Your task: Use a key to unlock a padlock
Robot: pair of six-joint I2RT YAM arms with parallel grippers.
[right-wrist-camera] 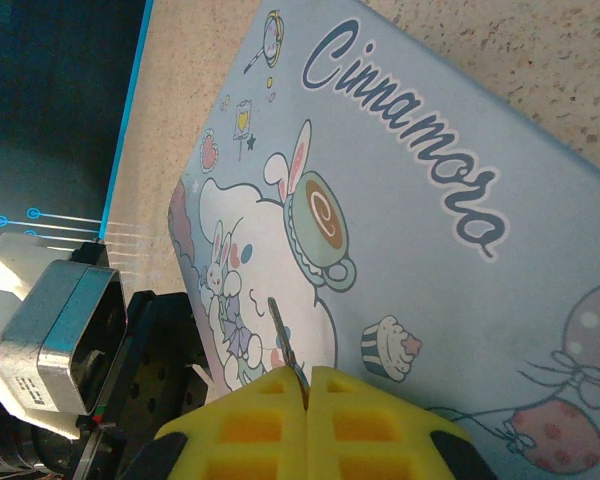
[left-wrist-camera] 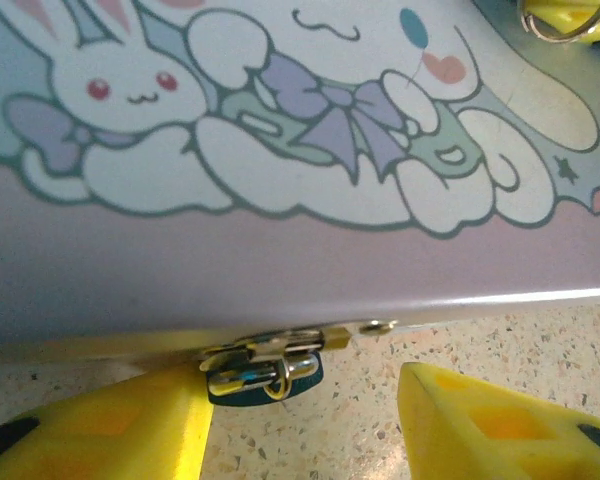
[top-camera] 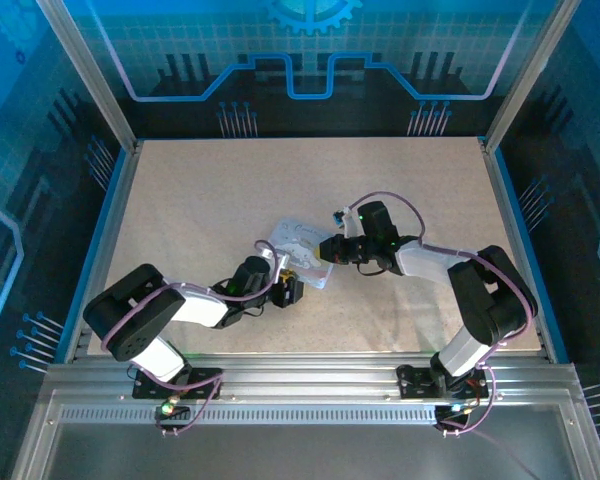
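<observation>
Bench: the speckled beige bench (top-camera: 180,200) carries a pale lilac tin (top-camera: 298,240) with a cartoon print, lying near the middle, and both arms are reaching in on it.
Left gripper: the left gripper (top-camera: 285,290) is right at the near edge of the tin. On its wrist camera the left gripper (left-wrist-camera: 305,428) is released, its yellow fingers (left-wrist-camera: 110,430) spread wide apart and low over the bench.
Padlock: here is the padlock (left-wrist-camera: 265,372), small, dark and shiny, hanging from a brassy hasp (left-wrist-camera: 280,345) on the tin's lower edge. It sits in the gap ahead of the spread fingers, close to the left-hand one; whether they touch, one cannot tell.
Right gripper: the right gripper (top-camera: 330,250) comes in from the other side, over the tin's right end. Up close the right gripper (right-wrist-camera: 307,385) is clenched, its yellow fingers (right-wrist-camera: 380,430) pressed together.
Key: the key (right-wrist-camera: 283,335) is pinched between those fingers, a thin grey sliver poking out over the printed lid of the tin (right-wrist-camera: 430,200).
Beyond: the left arm (right-wrist-camera: 50,330) shows past the tin's near edge.
</observation>
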